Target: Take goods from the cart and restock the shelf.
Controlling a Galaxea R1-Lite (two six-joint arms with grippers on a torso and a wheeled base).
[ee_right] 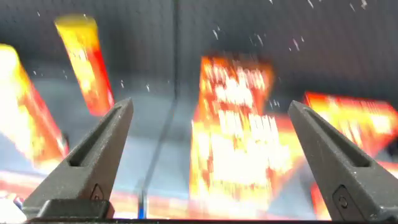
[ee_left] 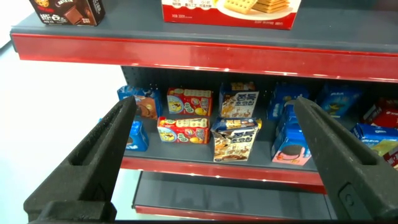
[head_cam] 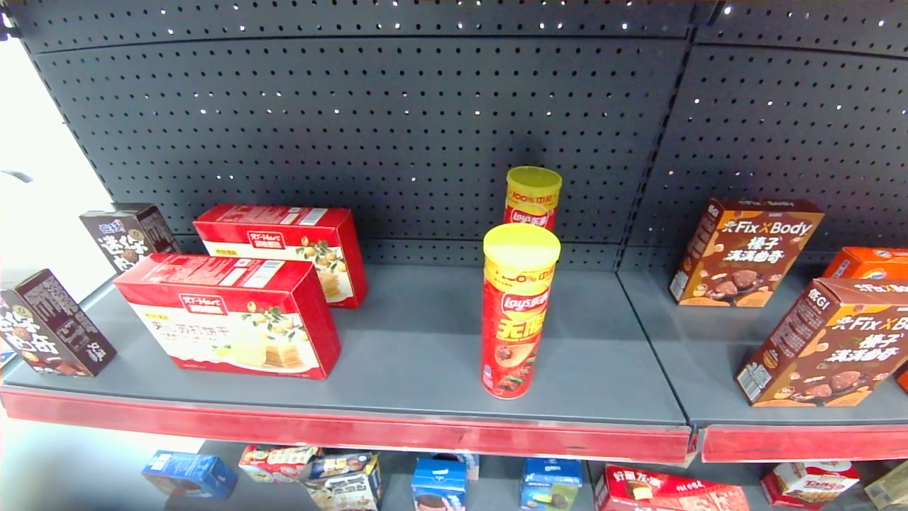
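Standing upright on the grey shelf in the head view are two red chip cans with yellow lids. The near can is set close to the shelf's red front edge, and the far can is placed behind it, near the perforated back panel. To their left two red biscuit boxes are lined up one behind the other. Farther left are found two dark brown boxes. On the right section of the shelf two brown cookie boxes are set, with an orange box at the far right edge. Below, a lower shelf is stocked with small blue and red packs.

From the left wrist view, the left gripper is seen spread wide and holding nothing, level with the lower shelf. A row of small cartons is arranged there, and one carton is tilted. Above them, the bottoms of a red biscuit box and a dark brown box are seen on the red-edged shelf.

From the right wrist view, the right gripper is likewise held wide and empty. Beyond it, heavily blurred, a yellow-topped can and an orange-brown box are made out on the shelf.
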